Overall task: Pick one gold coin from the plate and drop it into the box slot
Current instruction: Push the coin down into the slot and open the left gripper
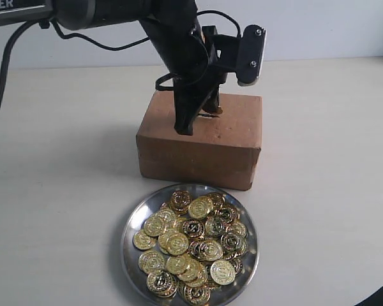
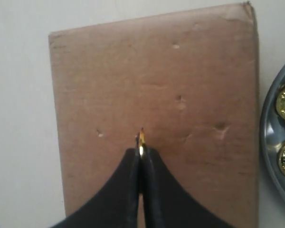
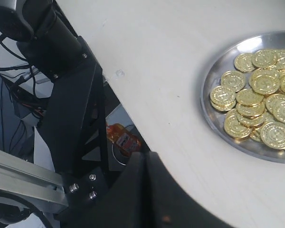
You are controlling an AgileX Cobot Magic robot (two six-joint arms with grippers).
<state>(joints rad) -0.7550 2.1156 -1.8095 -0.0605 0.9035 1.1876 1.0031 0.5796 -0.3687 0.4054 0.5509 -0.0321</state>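
Left wrist view: gold coin (image 2: 141,138) seen edge-on as a thin bright sliver, its long axis in line with the seam between the two fingers, its flat faces turned to the pads. The coin is held upright on its rim over the middle of the brown top face of the box (image 2: 194,71). Only its far part projects beyond the fingertips. Contact between coin and cardboard cannot be told, and the slot is not made out clearly beneath the coin. The left gripper (image 2: 142,152) is clamped on the coin, both black fingers pressed to it from either side. In the exterior view the left arm is seen entering from the upper left, bent downward over the box, with the gripper pointed steeply down at the top face. The plate (image 1: 131,223) lies on the pale table (image 1: 319,159) in front of the box, near it but apart, and is heaped with gold coins (image 1: 191,245). In the right wrist view the right gripper (image 3: 147,164) is seen beyond the table edge, well apart from the plate, its fingers drawn together with nothing between them.
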